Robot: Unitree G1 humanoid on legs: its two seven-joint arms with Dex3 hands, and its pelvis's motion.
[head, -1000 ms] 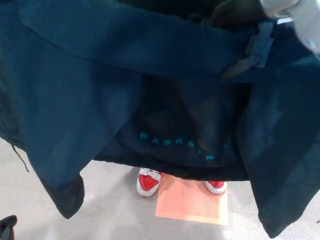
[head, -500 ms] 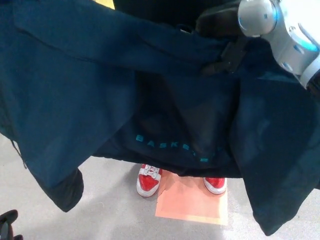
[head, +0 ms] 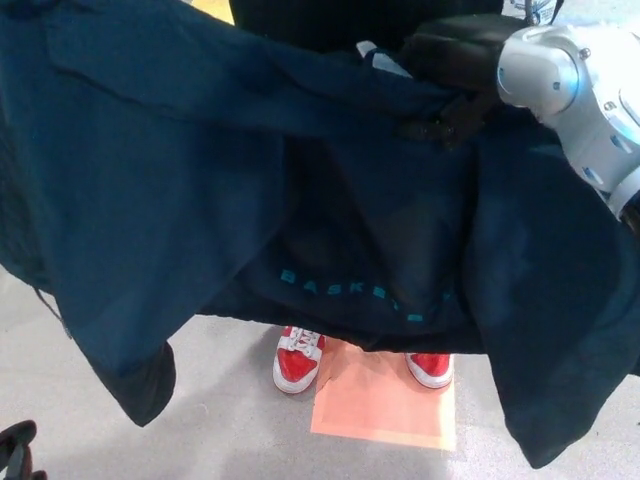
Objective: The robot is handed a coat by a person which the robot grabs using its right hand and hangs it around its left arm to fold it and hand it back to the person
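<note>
Head view. Teal print on the coat (head: pixel 200 200) reads "BASKE"; the rest is lost in folds.

Counts: one dark navy coat, two red-and-white shoes, one orange floor mat (head: pixel 385 405), one robot hand clearly seen.

The right robot hand (head: pixel 450 75) is at the top right, black with a silver wrist. It is clamped on the coat's upper edge, fingers (head: pixel 440 125) pressed into the cloth. The coat hangs down from that hand and spreads wide to picture left.

A person's left-side shoe (head: pixel 297 362) and right-side shoe (head: pixel 431 369) show far below the hand, under the coat hem, with the mat touching them.

The black tip at the lower-left corner is likely the left robot hand (head: pixel 15 448); can't tell its state.
</note>
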